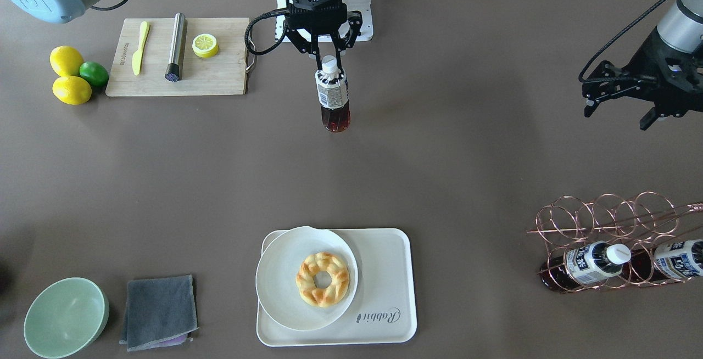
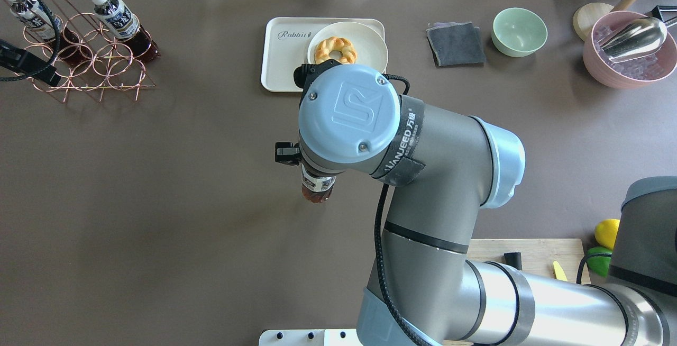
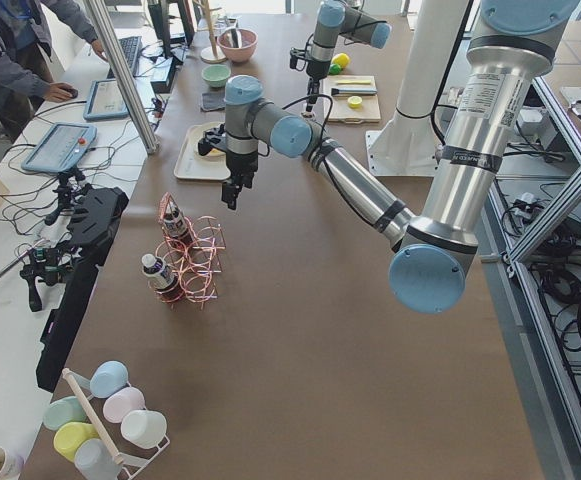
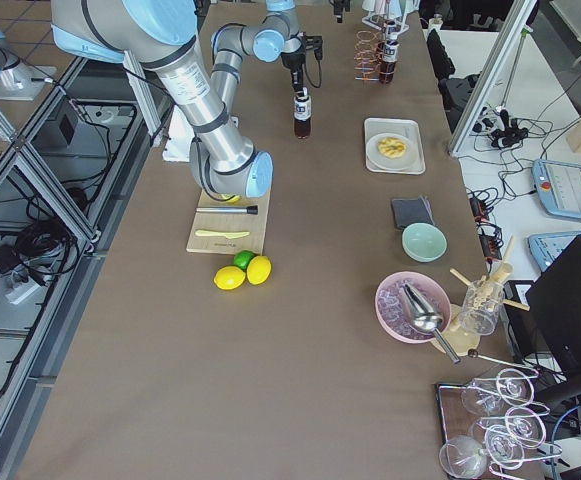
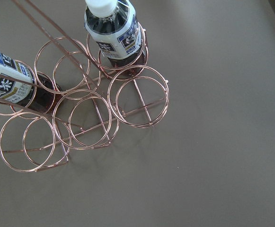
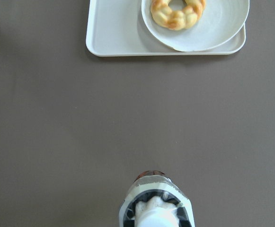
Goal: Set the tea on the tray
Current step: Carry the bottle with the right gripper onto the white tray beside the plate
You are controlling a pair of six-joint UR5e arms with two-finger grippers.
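Observation:
My right gripper [image 1: 328, 65] is shut on the white cap of a tea bottle [image 1: 332, 95] and holds it upright over the middle of the table; I cannot tell if its base touches. The bottle also shows in the overhead view [image 2: 317, 190] and the right wrist view [image 6: 156, 208]. The cream tray [image 1: 384, 271] with "Rabbit" lettering lies well beyond it, also seen in the right wrist view [image 6: 113, 28]. My left gripper [image 1: 616, 117] is open and empty above the copper wire rack [image 1: 604, 222], which holds two more tea bottles [image 5: 113, 28] [image 5: 9, 82].
A round white plate [image 1: 280, 287] with a doughnut [image 1: 323, 279] covers half the tray. A wooden cutting board [image 1: 219, 73], lemons and a lime [image 1: 93, 72] lie on the robot's right. A green bowl [image 1: 66, 318], grey cloth [image 1: 159, 309] and pink bowl [image 2: 624, 65] are also there.

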